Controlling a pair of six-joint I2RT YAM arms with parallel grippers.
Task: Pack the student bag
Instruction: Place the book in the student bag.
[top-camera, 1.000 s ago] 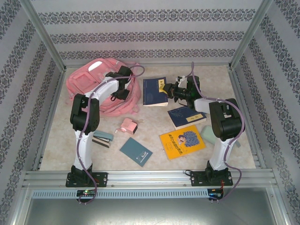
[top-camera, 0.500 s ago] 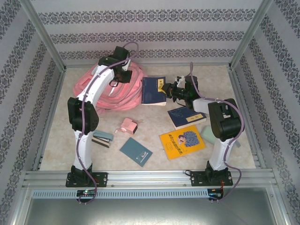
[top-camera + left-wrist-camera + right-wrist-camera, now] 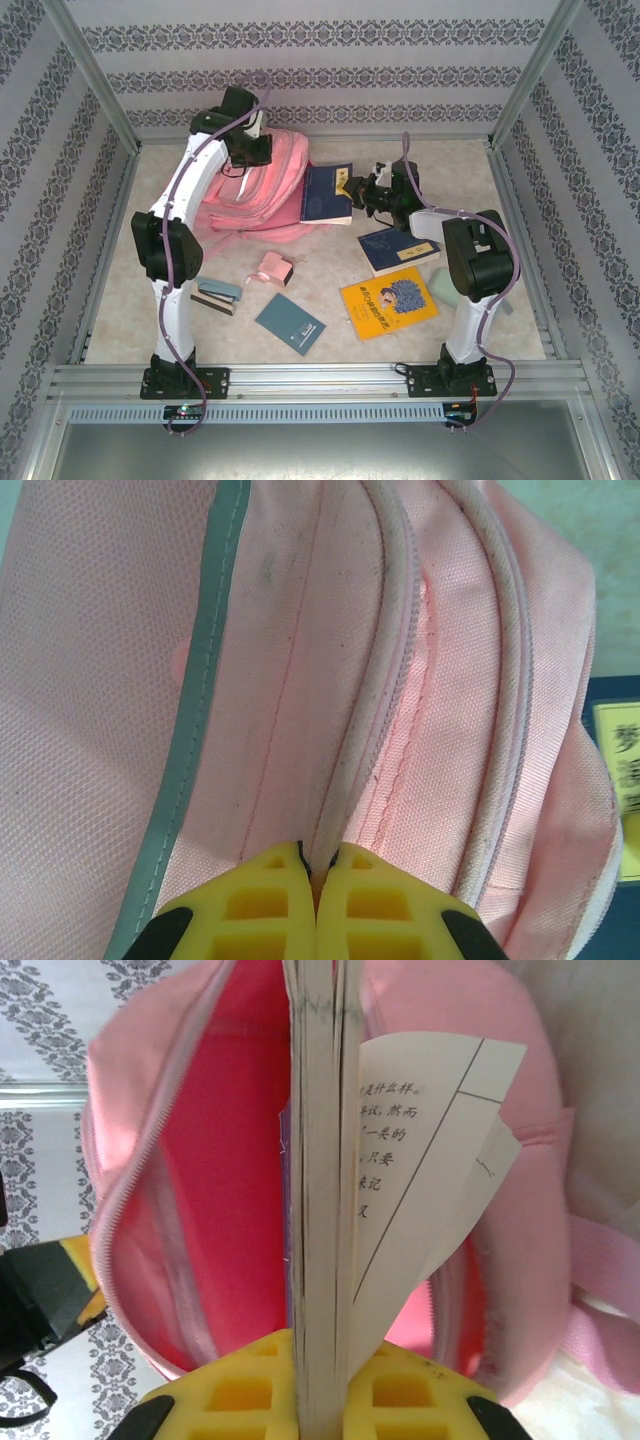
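Student bag (image 3: pixel 270 190) lies far left on the table (image 3: pixel 460 170), mouth open toward the right. The left gripper (image 3: pixel 316 868) is raised over it, jaws pinched together on the piped zip edge of the bag's upper rim. Right gripper (image 3: pixel 352 187) is clamped on one edge of a dark blue book (image 3: pixel 324 195), some pages fanning loose, the book's left end at the bag's open mouth with pink-red lining behind it. Nearer on the table: second blue book (image 3: pixel 397 248), yellow book (image 3: pixel 388 302), teal notebook (image 3: pixel 290 323), small pink pouch (image 3: pixel 272 270).
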